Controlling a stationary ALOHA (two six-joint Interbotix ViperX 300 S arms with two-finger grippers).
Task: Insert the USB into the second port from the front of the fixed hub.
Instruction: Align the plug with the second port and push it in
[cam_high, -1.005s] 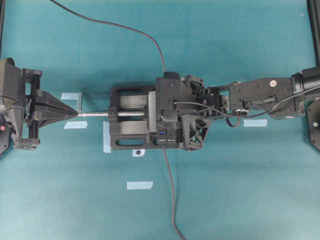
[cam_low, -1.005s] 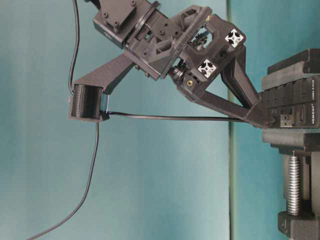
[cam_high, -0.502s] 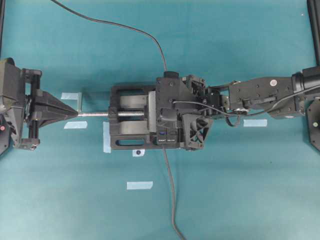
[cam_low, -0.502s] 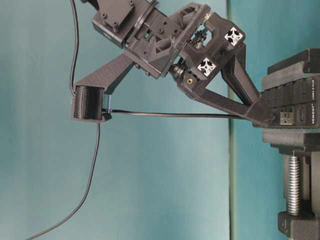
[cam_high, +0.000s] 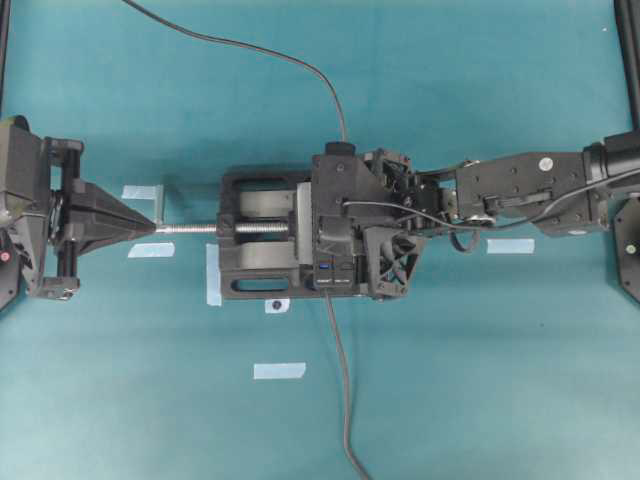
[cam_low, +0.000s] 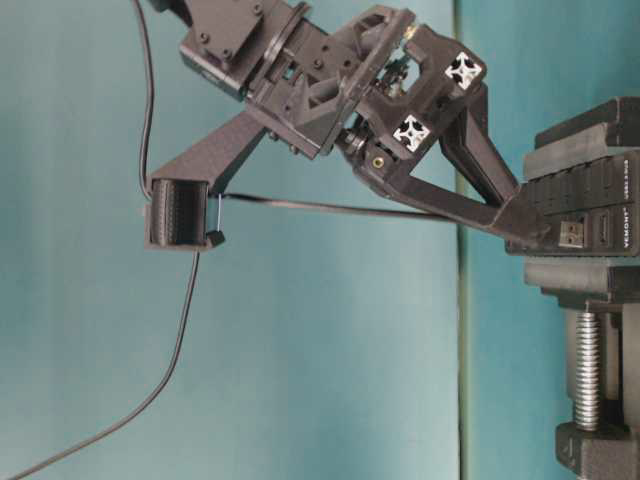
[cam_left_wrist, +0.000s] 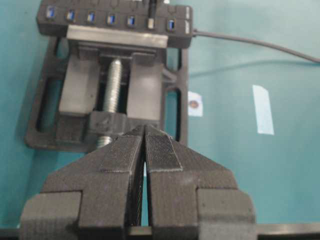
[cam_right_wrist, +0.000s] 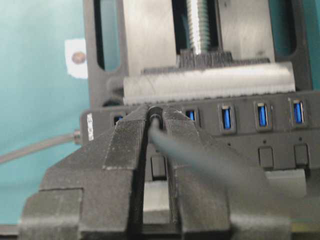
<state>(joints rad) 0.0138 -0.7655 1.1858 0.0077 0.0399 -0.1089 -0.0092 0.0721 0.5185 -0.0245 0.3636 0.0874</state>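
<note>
Surface: teal table (cam_high: 480, 380), seen whole from overhead.
Vise: black vise (cam_high: 262, 247) at the table's middle, its silver screw (cam_high: 190, 228) pointing left.
Tape, left group: two pale strips (cam_high: 141, 192) (cam_high: 150, 250), one above and one below the screw tip; a third strip (cam_high: 213, 275) runs along the vise's left edge.
Tape, front: one strip (cam_high: 279, 370) well below the vise.
Tape, right: one strip (cam_high: 510, 246) right of the vise.
Marker: white square with a dark dot (cam_high: 276, 305), just below the vise.
Lead: dark-grey lead (cam_high: 343, 400) lying from the vise to the lower edge.
</note>
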